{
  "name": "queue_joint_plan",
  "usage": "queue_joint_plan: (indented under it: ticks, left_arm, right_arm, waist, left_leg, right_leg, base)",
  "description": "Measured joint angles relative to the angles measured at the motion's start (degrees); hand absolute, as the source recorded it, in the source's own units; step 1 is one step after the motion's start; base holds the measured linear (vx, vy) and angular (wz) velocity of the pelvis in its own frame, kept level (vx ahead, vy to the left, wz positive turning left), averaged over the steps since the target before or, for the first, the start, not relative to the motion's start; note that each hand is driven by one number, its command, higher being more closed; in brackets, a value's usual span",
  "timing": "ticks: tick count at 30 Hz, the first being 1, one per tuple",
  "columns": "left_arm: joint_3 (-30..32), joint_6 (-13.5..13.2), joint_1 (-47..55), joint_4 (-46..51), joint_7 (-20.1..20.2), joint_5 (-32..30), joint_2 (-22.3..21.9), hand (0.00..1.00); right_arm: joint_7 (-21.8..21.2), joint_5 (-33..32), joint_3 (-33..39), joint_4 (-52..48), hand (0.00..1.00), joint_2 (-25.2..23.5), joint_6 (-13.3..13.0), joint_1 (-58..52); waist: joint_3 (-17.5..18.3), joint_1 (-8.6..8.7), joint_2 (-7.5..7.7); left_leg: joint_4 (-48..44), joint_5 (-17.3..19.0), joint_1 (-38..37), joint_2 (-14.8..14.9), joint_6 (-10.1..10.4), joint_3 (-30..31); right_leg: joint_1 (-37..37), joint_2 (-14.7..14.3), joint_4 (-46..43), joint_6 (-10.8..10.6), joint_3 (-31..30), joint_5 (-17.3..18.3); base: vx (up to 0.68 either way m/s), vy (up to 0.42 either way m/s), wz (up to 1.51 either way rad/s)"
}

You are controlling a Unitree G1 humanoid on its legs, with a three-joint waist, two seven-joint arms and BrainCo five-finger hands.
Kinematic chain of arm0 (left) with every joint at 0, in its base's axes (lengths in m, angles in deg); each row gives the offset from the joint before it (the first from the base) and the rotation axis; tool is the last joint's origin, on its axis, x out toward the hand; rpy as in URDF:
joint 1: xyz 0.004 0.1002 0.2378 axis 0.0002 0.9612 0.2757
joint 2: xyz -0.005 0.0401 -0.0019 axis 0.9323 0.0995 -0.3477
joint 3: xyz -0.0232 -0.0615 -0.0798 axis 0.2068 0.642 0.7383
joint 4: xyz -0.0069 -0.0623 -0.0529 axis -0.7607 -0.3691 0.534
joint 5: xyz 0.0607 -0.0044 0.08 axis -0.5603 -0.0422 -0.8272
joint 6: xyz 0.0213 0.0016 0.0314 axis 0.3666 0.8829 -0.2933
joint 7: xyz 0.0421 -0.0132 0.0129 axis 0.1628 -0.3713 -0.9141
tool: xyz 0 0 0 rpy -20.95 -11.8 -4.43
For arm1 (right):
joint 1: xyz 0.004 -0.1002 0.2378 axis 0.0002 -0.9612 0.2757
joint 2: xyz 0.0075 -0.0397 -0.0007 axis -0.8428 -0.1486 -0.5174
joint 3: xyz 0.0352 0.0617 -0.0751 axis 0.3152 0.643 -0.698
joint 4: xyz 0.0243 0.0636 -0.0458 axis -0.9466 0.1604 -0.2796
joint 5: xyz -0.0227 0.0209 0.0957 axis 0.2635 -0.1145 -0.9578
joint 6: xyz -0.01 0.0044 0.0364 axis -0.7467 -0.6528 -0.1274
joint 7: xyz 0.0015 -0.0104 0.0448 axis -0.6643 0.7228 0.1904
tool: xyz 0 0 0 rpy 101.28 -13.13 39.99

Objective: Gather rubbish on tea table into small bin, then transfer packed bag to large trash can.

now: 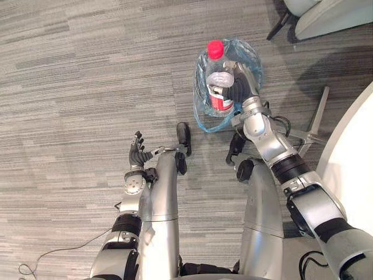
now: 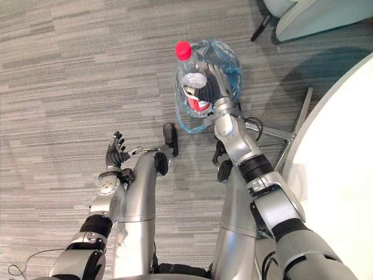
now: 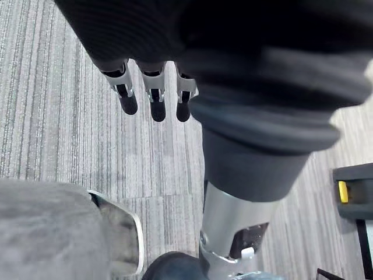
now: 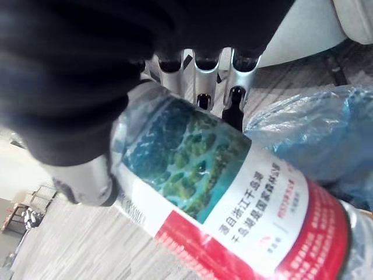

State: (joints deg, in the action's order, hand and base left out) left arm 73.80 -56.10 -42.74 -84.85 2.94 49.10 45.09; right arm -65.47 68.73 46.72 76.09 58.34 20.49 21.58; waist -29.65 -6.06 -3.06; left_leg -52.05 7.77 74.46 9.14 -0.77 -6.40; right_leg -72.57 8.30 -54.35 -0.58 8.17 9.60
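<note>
Right wrist view, grip: fingers (image 4: 205,73) and thumb of the right hand (image 1: 239,87) were curled round the bottle (image 4: 233,198), clamping its labelled middle.
Bottle position: held about upright over the mouth of the small bin (image 1: 198,93), red cap (image 1: 215,49) on top (could not tell whether the base sat inside the rim).
Edges: curved rim of the white table (image 1: 355,157) ran close along the right arm; its metal struts (image 1: 317,114) lay just beside the bin; a pale chair (image 1: 326,17) stood beyond.
Open room: grey striped carpet (image 1: 87,76) lay open to the left of the bin and ahead of the left hand (image 1: 137,153).
Right arm pose: stretched forward, wrist over the bin.
Left hand pose: low, well apart from the bin, fingers (image 3: 154,96) relaxed and near straight, holding nothing.
Materials: bottle clear ribbed plastic with a red, white and green label; blue bag (image 4: 315,134) thin, translucent, crinkled; carpet short-piled, banded.
</note>
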Motion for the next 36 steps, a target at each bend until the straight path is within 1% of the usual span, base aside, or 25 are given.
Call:
queue_joint_plan:
  ticks: [3, 5, 6, 7, 11, 15, 19, 23, 26, 28, 29, 32, 33, 36]
  left_arm:
    - [-0.1, -0.2, 0.0, 1.0, 0.0, 0.9, 0.0, 0.0]
    - [-0.7, -0.8, 0.0, 1.2, 0.0, 1.0, 0.0, 0.0]
    - [-0.9, -0.8, 0.0, 1.3, -0.1, 1.5, 0.1, 0.0]
    - [-1.0, -0.8, 0.0, 1.3, -0.1, 1.8, 0.1, 0.0]
    - [-1.1, -0.8, 0.0, 1.6, -0.2, 1.9, 0.1, 0.0]
    - [-1.2, -0.8, 0.0, 1.8, -0.2, 1.9, 0.1, 0.0]
    - [-1.1, -0.6, 0.0, 2.2, -0.2, 1.8, 0.1, 0.0]
    - [-1.0, -0.4, 0.1, 2.3, -0.8, 1.8, 0.0, 0.0]
    - [-1.0, -0.2, 0.3, 2.3, -0.9, 1.7, 0.1, 0.0]
    - [-1.0, 0.4, 0.3, 2.3, -0.9, 1.5, 0.1, 0.0]
    - [-0.9, 0.5, 0.3, 2.3, -0.9, 1.3, 0.2, 0.0]
    - [-0.9, 0.5, 0.4, 2.3, -0.9, 0.6, 0.5, 0.0]
    - [-0.9, 0.7, 0.4, 2.3, -0.9, 0.0, 0.6, 0.0]
    - [-1.0, 1.1, 0.8, 2.0, -0.9, -0.5, 0.9, 0.0]
  right_arm:
    - [0.2, -1.5, 1.3, 2.1, 1.0, 1.0, 0.2, 1.5]
    - [0.5, -2.7, 3.2, 2.8, 1.0, 0.9, 1.0, 1.9]
    - [0.5, -3.2, 3.5, 3.5, 1.0, 1.0, 1.0, 2.3]
    - [0.5, -3.3, 3.5, 3.6, 0.0, 1.2, 1.1, 2.5]
    - [0.5, -4.3, 3.6, 3.6, 0.0, 1.4, 1.1, 3.0]
    - [1.5, -4.3, 3.8, 3.5, 0.0, 0.9, 1.1, 3.0]
    - [2.5, -4.2, 4.4, 2.5, 0.0, 0.2, 1.1, 2.8]
    - [2.5, -3.8, 4.5, -0.5, 0.0, 0.1, 0.9, 1.1]
    - [2.5, -0.9, 4.4, -1.1, 0.0, -0.7, 0.7, -1.3]
    - [2.4, 1.0, 4.3, -1.2, 0.0, -1.1, 0.5, -3.0]
    - [2.3, 2.6, 4.2, -1.4, 0.0, -1.5, 0.5, -4.2]
    - [2.0, 4.6, 3.5, -3.7, 0.0, -2.1, 0.3, -6.1]
    - [1.4, 5.5, 3.3, -4.5, 0.0, -2.2, 0.2, -6.9]
    - [1.2, 7.8, 3.1, -5.7, 0.0, -2.3, -0.3, -9.2]
  waist:
    - [0.0, -0.14, 0.0]
    - [0.0, -0.64, 0.0]
    - [0.0, -0.79, 0.0]
    - [0.0, -0.86, 0.0]
    - [0.0, -0.88, 0.0]
    - [0.0, -0.9, 0.01]
    - [0.0, -0.82, 0.01]
    - [0.0, -0.66, 0.08]
    - [0.1, -0.38, 0.16]
    - [0.1, -0.24, 0.23]
    - [0.2, 0.05, 0.32]
    - [0.2, 0.55, 0.32]
    - [0.2, 0.57, 0.32]
    - [0.3, 0.64, 0.54]
  left_leg:
    - [-0.2, 0.0, 1.1, 0.0, 0.0, 0.0]
    - [-0.4, -0.2, 1.3, 0.0, 0.0, 0.1]
    - [-0.6, -0.2, 1.4, 0.0, 0.0, 0.1]
    - [-0.9, -0.2, 1.4, 0.0, 0.1, 0.1]
    - [-1.1, -0.3, 1.5, -0.1, 0.2, 0.1]
    - [-2.2, 0.0, 1.7, -0.1, -0.2, 0.6]
    - [-2.4, 0.0, 1.7, 0.0, -0.1, 0.8]
    - [-2.4, 0.0, 1.6, 0.0, -0.1, 0.9]
    - [-2.5, 0.0, 1.1, 0.1, -0.1, 1.0]
    - [-2.4, 0.0, 0.9, 0.1, -0.1, 1.0]
    - [-2.4, 0.0, 0.9, 0.2, -0.1, 1.0]
    - [-2.4, 0.0, 0.7, 0.3, -0.1, 0.9]
    - [-2.4, 0.0, 0.5, 0.4, -0.1, 0.9]
    - [-2.0, 0.0, -0.7, 0.6, -0.1, 0.7]
  right_leg:
    - [-1.2, 0.0, -0.4, 0.3, 0.0, 0.2]
    - [-1.6, 0.1, -0.9, -0.1, -0.1, 0.6]
    - [-1.7, 0.2, -1.4, 0.1, 0.0, 1.0]
    - [-1.7, 0.3, -1.8, 0.2, 0.1, 1.3]
    - [-1.7, 0.8, -2.5, 0.0, 0.3, 2.3]
    - [-1.7, 0.8, -3.7, 0.4, 0.6, 3.3]
    - [-1.6, 0.8, -4.1, 0.5, 0.8, 3.4]
    - [-1.4, 0.8, -4.2, 0.6, 0.9, 3.4]
    - [-0.9, 0.7, -4.2, 0.6, 0.9, 3.4]
    - [-0.6, 0.6, -4.0, 0.6, 1.0, 3.4]
    - [-0.6, 0.6, -3.9, 0.6, 1.0, 3.4]
    - [-0.4, 0.5, -3.8, 0.6, 1.0, 3.4]
    - [-0.2, 0.4, -3.7, 0.6, 1.0, 3.4]
    - [0.9, 0.2, -3.2, 0.6, 0.9, 3.4]
  base:
    - [0.0, 0.003, -0.01]
    - [0.01, 0.002, 0.02]
    - [0.02, 0.004, 0.05]
    - [0.02, 0.005, 0.07]
    - [0.03, 0.008, 0.08]
    - [0.02, 0.005, 0.03]
    - [0.0, 0.0, 0.0]
    - [0.0, 0.0, 0.0]
    - [0.0, 0.0, 0.0]
    - [0.0, 0.0, 0.0]
    - [0.0, 0.0, 0.0]
    - [0.0, 0.0, 0.0]
    - [0.0, 0.018, -0.03]
    - [0.0, 0.004, -0.02]
